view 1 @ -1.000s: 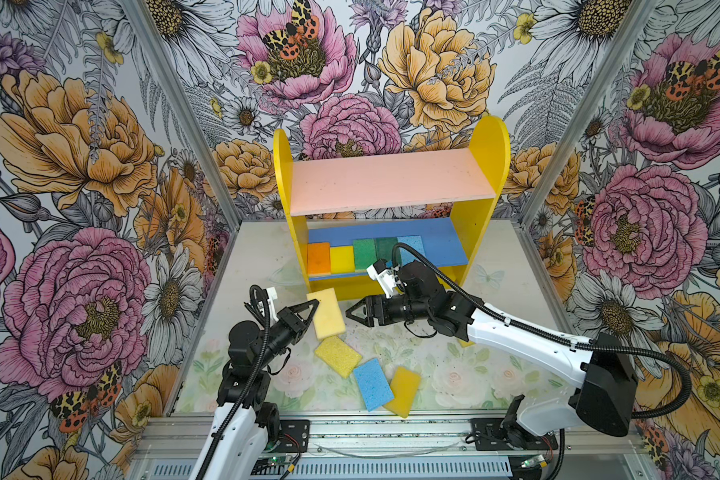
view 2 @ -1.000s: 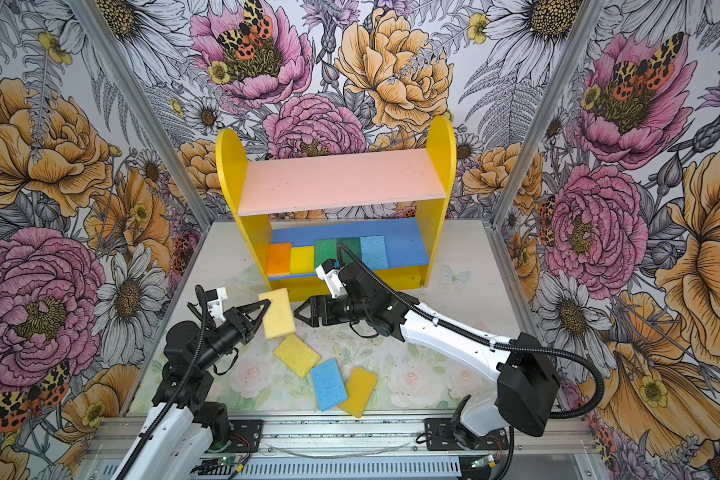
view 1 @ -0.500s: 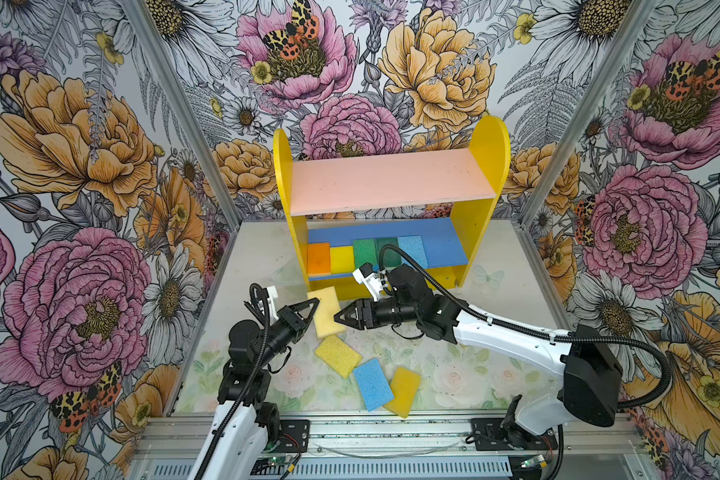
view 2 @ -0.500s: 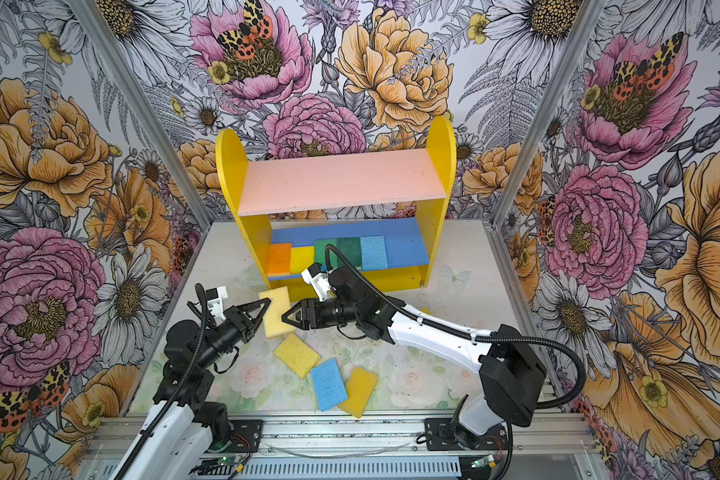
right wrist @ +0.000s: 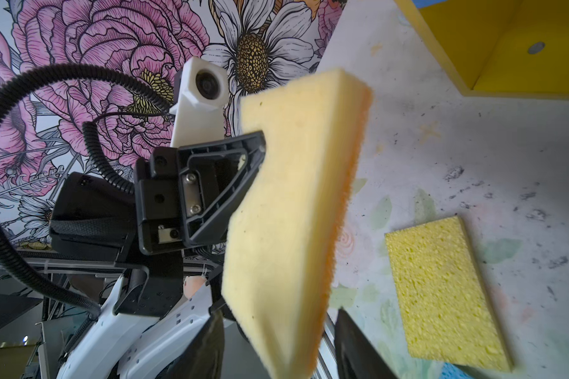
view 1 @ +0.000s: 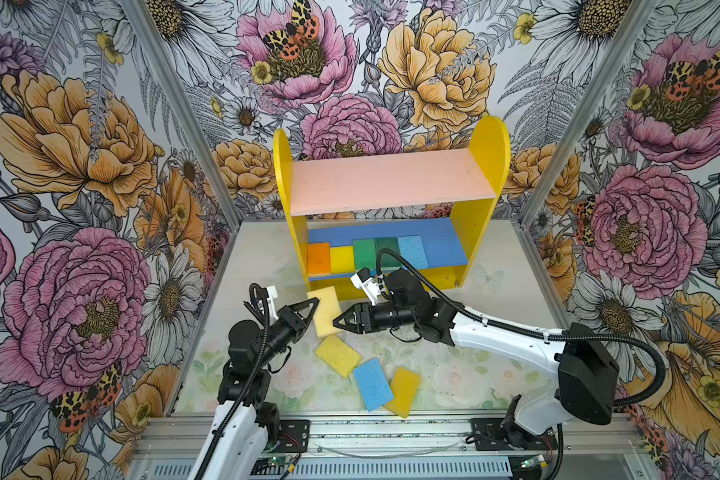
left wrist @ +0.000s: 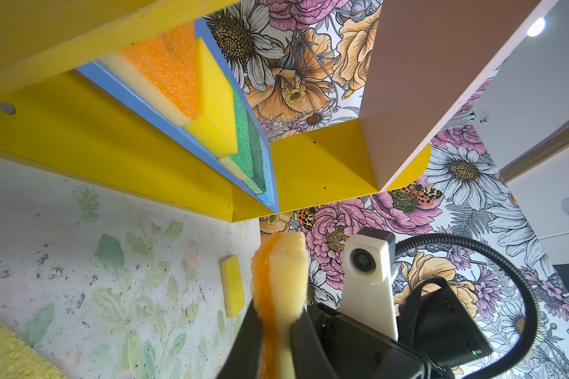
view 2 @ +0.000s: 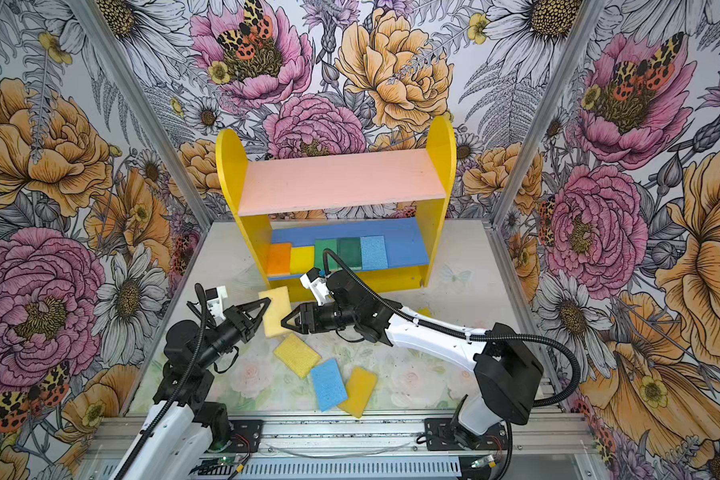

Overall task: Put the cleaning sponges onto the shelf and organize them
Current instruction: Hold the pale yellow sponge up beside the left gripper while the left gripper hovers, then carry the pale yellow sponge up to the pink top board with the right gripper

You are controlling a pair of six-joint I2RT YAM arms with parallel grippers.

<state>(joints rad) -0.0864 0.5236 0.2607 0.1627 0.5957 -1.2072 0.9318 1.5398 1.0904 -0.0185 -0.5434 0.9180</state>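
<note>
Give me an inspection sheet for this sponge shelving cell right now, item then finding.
Surface: floral-printed tabletop, dark scuff specks.
Job's things: two-tier yellow wooden shelf; row of five foam sponges on its blue lower board; loose on the tabletop: yellow sponge, light blue sponge, amber sponge, another yellow sponge partly behind the right arm.
Clutter: nothing seen.
Grippers: left claw shut on a pale orange-backed sponge, aloft; right claw open astride its free edge.
Cables: black corrugated hoses loop off both wrists.
Surroundings: floral wallpaper walls; aluminium front rail.

In both top views the right arm [view 1: 504, 336] hides the dark green sponge's [view 1: 387, 243] near edge.
</note>
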